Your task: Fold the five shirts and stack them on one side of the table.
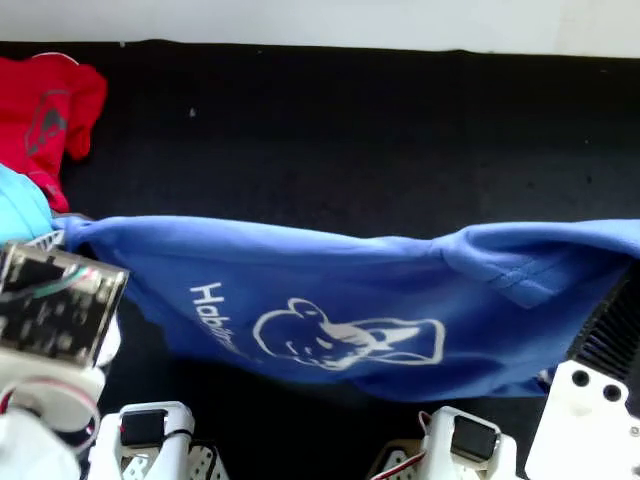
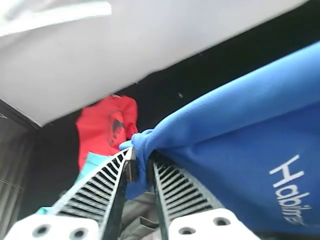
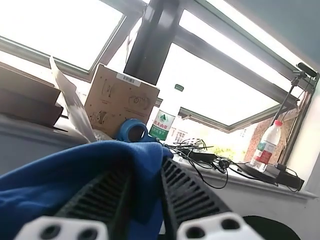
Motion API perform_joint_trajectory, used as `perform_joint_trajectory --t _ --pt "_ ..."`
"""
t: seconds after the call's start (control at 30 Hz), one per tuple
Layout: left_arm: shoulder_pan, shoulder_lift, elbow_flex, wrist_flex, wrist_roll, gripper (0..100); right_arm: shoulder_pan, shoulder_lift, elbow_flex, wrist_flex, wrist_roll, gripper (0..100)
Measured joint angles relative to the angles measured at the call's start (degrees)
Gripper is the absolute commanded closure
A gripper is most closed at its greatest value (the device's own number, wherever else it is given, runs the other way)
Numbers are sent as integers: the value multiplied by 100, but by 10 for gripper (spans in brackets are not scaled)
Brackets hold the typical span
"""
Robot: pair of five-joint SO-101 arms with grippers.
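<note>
A blue shirt [image 1: 350,310] with a white print hangs stretched above the black table [image 1: 330,130], held at both ends. My left gripper [image 2: 139,167] is shut on a bunched corner of the blue shirt [image 2: 240,145] at the left side of the high view. At the other end my right gripper [image 3: 145,185] is shut on a fold of the blue shirt [image 3: 60,175], near the table's right edge. A crumpled red shirt [image 1: 45,115] lies at the back left, and a light blue shirt [image 1: 20,205] lies beside it.
The red shirt [image 2: 105,127] and a bit of the light blue shirt [image 2: 92,160] lie beyond the left gripper. A white wall [image 1: 330,20] borders the table's far edge. The arm bases [image 1: 150,440] stand along the near edge.
</note>
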Motion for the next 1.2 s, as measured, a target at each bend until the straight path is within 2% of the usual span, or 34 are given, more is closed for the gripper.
perform_joint_trajectory --t 0.2,0.7,0.87,1.07,1.2 --pt "0 -9 123 -211 0 992 0 79 229 -308 0 993" --pt "-18 -18 -1670 220 0 992 0 -888 237 -369 0 993" --pt "-18 -18 -1600 229 0 992 0 -888 273 -466 0 993" --pt "-18 -18 -668 229 299 992 0 -668 299 -695 0 993" --pt "-18 -18 -475 229 316 992 0 -598 299 -695 0 993"
